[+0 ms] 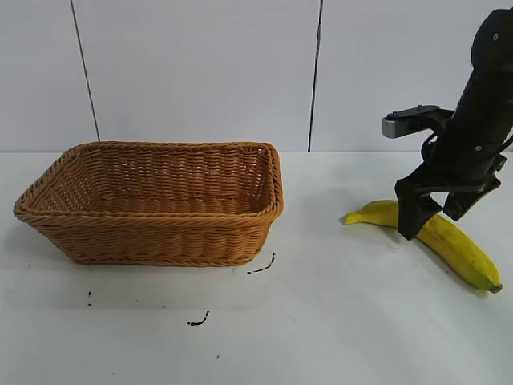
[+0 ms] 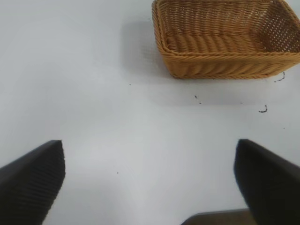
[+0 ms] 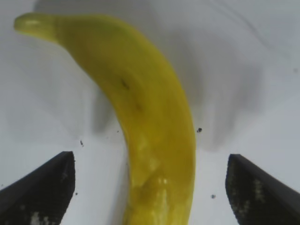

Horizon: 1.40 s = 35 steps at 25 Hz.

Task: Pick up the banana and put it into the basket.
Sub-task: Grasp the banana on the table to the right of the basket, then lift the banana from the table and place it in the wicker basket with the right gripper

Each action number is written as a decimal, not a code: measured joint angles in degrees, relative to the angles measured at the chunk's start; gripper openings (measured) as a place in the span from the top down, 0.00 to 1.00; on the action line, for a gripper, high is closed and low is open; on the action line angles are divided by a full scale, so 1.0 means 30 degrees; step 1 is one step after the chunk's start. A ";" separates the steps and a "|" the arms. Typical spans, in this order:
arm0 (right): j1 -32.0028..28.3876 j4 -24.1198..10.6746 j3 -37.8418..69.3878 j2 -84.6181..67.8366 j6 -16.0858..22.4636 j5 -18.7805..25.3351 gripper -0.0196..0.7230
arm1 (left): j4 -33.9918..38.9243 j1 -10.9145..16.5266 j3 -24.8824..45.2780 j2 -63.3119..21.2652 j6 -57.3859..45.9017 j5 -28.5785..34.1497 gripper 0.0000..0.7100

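1. The basket [image 1: 152, 204] – orange-brown woven wicker, rectangular, braided rim – sits on the white table [image 1: 321, 321].
2. The banana [image 1: 449, 241] – long, curved, yellow – lies well right of it.
3. The right gripper [image 1: 437, 215] straddles the banana, fingers spread, not clamping.
4. The left gripper [image 2: 150, 187] hovers over bare table, fingers spread apart.

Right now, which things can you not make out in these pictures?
- Exterior view: the middle of the banana is hidden behind the right gripper.
- Right wrist view: the banana's near end is cut off by the picture's edge.
- Left wrist view: the basket is cut off at the picture's edge; the left gripper shows only its fingertips.
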 joint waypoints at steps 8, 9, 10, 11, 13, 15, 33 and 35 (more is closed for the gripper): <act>0.0000 0.0000 0.0000 0.0081 0.0065 -0.0231 0.18 | 0.0000 0.0000 0.0000 0.0000 0.0000 0.0000 0.02; 0.0000 0.0000 0.0000 0.0175 0.0151 -0.0231 0.19 | 0.0000 0.0000 0.0000 0.0000 0.0000 0.0000 0.02; 0.0000 0.0000 0.0000 0.0278 0.0245 -0.0213 0.21 | 0.0000 0.0000 0.0000 0.0000 0.0000 0.0000 0.02; 0.0000 -0.0066 0.0000 0.0355 0.0314 -0.0168 0.22 | 0.0000 0.0000 0.0000 0.0000 0.0000 0.0000 0.02; 0.0000 -0.0031 0.0000 0.0382 0.0424 -0.0124 0.27 | 0.0000 0.0000 0.0000 0.0000 0.0000 0.0000 0.02; 0.0000 -0.0031 0.0000 0.0382 0.0427 -0.0124 0.34 | 0.0000 0.0000 0.0000 0.0000 0.0000 0.0000 0.02; 0.0000 0.0008 -0.8744 0.0463 0.1008 0.9676 0.55 | 0.0000 0.0000 0.0000 0.0000 0.0000 0.0000 0.02; 0.0000 0.0097 -1.0222 0.0463 0.1131 1.0366 0.55 | 0.0000 0.0000 0.0000 0.0000 0.0000 0.0000 0.02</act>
